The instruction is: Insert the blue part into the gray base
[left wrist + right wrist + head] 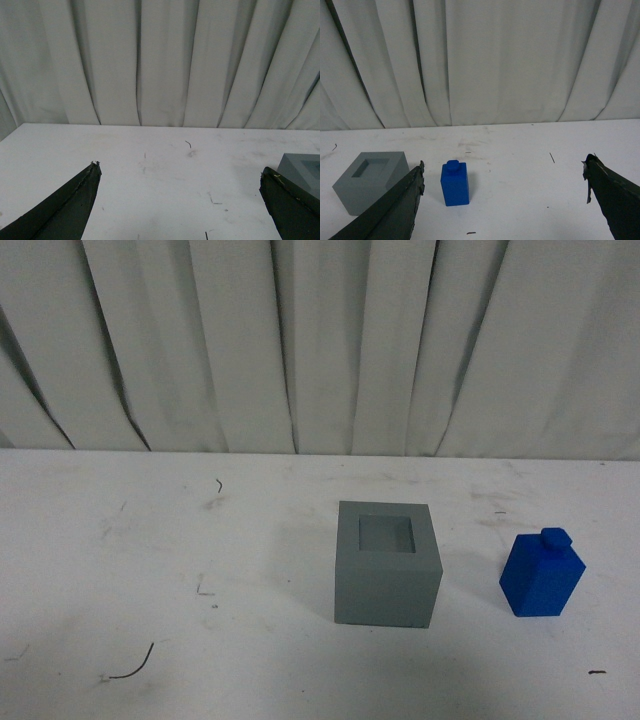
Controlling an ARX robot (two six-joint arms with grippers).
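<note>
Standing upright on the white table (200, 570), the blue part (542, 578) is seen in the front view to the right of the gray base (388, 575), apart from it, with bare tabletop between the two. A small stud (556, 536) is carried on top of the blue part, and the block is turned slightly so that one of its upright edges faces the camera. The gray base is set near the middle of the table, and a square recess (386, 533) is sunk in its top face, its floor open to view. The left gripper (180, 169) is held with its jaws spread wide, and nothing is gripped between its dark fingers (70, 210). Only a corner of the gray base (305, 167) is caught in the left wrist view, where it is partly covered by one fingertip. The right gripper (504, 165) is likewise held wide open and is closed on nothing. In the right wrist view the blue part (454, 184) is seen between the fingers (395, 210), nearer to one of them and untouched by either, while the gray base (367, 180) is partly hidden behind that same finger. A pleated white curtain (300, 340) is hung behind the table in every view. The tabletop is marked by faint scuffs and by a thin dark thread (135, 665) near its front edge.
</note>
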